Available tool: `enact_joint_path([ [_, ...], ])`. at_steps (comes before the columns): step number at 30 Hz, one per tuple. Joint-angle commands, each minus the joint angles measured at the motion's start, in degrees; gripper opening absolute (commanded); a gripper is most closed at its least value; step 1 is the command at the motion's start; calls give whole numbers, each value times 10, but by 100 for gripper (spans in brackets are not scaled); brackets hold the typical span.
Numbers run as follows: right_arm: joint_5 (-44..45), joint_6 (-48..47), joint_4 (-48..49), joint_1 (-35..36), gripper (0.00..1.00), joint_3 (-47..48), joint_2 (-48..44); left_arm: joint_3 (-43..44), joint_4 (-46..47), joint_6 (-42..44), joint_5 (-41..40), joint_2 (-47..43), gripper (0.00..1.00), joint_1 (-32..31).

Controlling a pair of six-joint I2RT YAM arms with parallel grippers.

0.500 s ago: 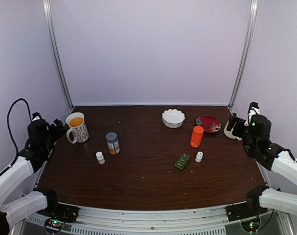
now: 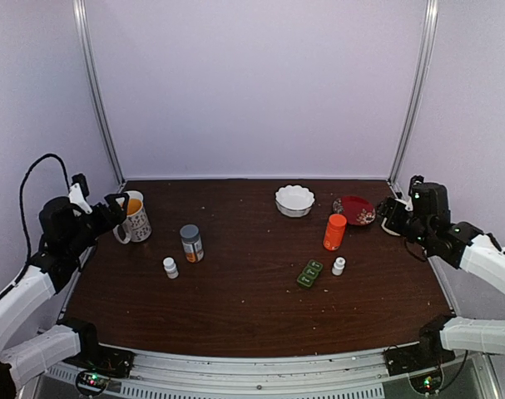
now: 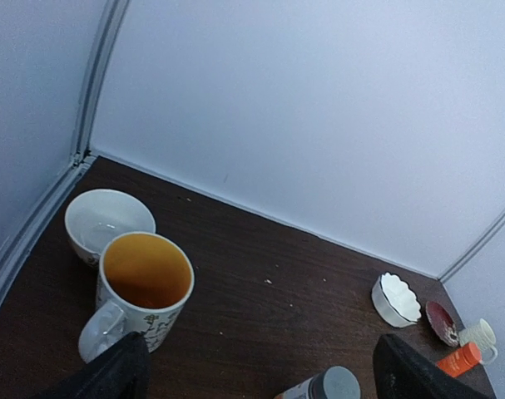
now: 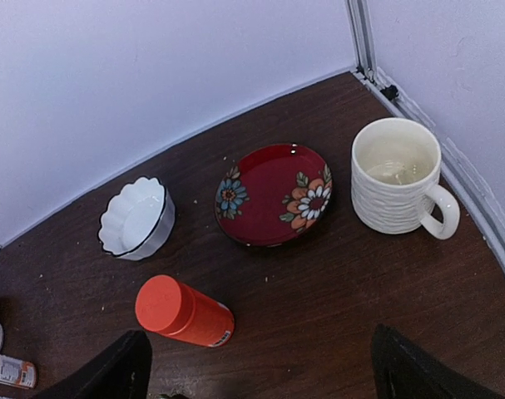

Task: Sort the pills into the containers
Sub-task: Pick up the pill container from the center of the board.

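Observation:
The containers are the cells of a small dark-green pill box [image 2: 310, 273], which lies right of the table's middle with its lids down. No pills can be made out on it or around it. Whitish specks [image 3: 269, 281] dot the wood in the left wrist view; whether they are pills I cannot tell. My left gripper [image 2: 112, 209] [image 3: 260, 378] hovers open at the far left beside a mug, holding nothing. At the far right my right gripper [image 2: 391, 213] [image 4: 260, 374] stands open and empty beside the cream mug. Both are far from the box.
A mug with an orange inside [image 2: 133, 218] [image 3: 144, 283] and a white cup [image 3: 109, 220] sit back left. A grey-capped bottle [image 2: 191, 243], two small white bottles [image 2: 170, 267] [image 2: 339, 266], an orange bottle [image 4: 184, 312], a scalloped bowl [image 4: 136, 218], a red plate [image 4: 273, 194] and a cream mug [image 4: 398, 174] stand about.
The left gripper has swung forward towards the mug. The right wrist has shifted left and back towards the red plate. Nothing on the table has moved.

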Motion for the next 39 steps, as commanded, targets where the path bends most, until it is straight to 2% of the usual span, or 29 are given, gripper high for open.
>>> enact_joint_path([
  [1, 41, 58, -81, 75, 95, 73, 60, 36, 27, 19, 64, 25, 97, -42],
  [9, 85, 182, -131, 232, 96, 165, 191, 74, 27, 80, 4, 69, 97, -177],
  [16, 62, 269, -187, 300, 89, 226, 292, 84, 36, 128, 2, 95, 97, -219],
  [23, 37, 292, -197, 309, 90, 250, 368, 80, 47, 131, -1, 104, 97, -226],
  [32, -13, 311, -135, 305, 85, 245, 443, 64, 46, 151, -45, 89, 97, -227],
  [39, -14, 344, -143, 303, 84, 244, 480, 62, 37, 168, -68, 69, 97, -227],
])
